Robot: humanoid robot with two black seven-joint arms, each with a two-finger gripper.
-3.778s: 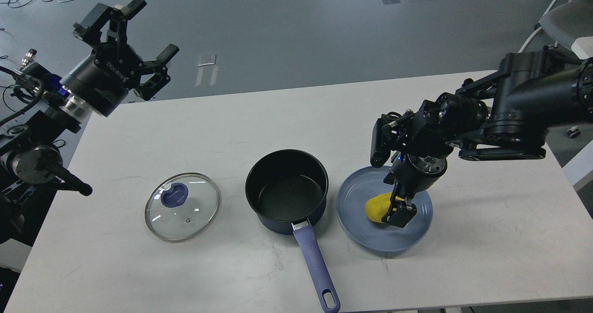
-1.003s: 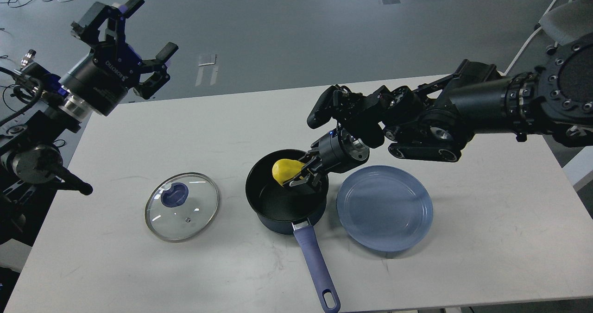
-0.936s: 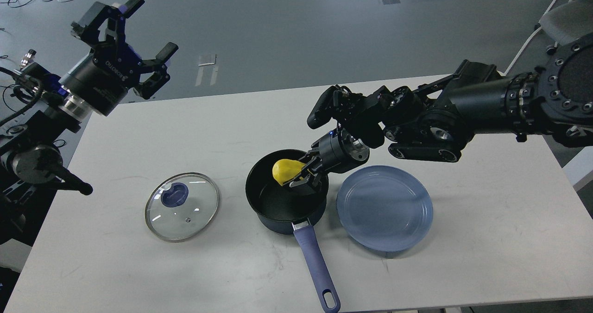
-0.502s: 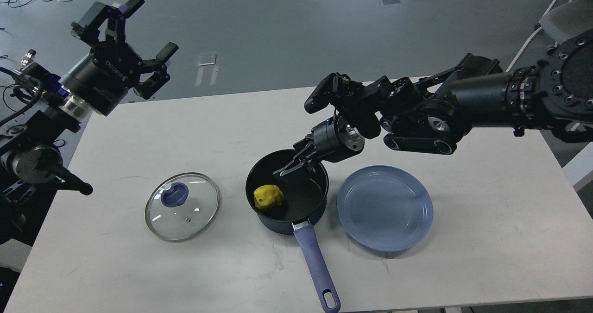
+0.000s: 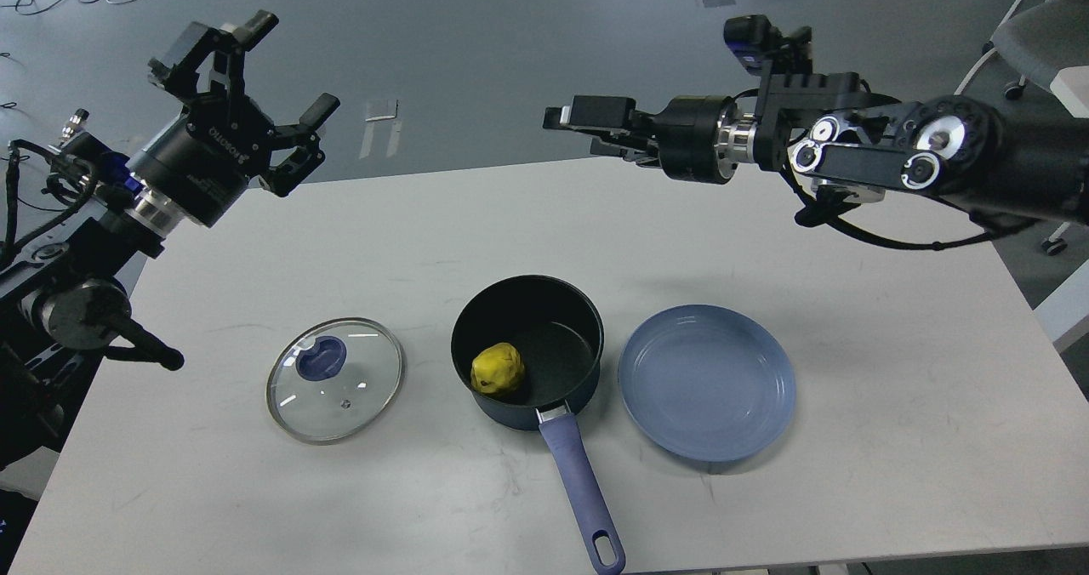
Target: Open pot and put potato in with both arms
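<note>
The dark pot (image 5: 557, 350) with a blue handle (image 5: 581, 486) stands uncovered at the table's middle front. The yellow potato (image 5: 498, 369) lies inside it at the left. The glass lid (image 5: 334, 379) with a blue knob lies flat on the table, left of the pot. My left gripper (image 5: 293, 63) is open and empty, raised over the table's far left corner. My right gripper (image 5: 572, 129) is open and empty, held high over the table's far edge, well above and behind the pot.
An empty blue plate (image 5: 706, 381) sits right of the pot, almost touching it. The white table (image 5: 885, 456) is bare at the right and front left. A chair (image 5: 1038, 39) stands beyond the far right corner.
My right gripper let go of the potato, which dropped into the pot. The right arm then rose and pulled back to the far edge. The left arm barely moved.
</note>
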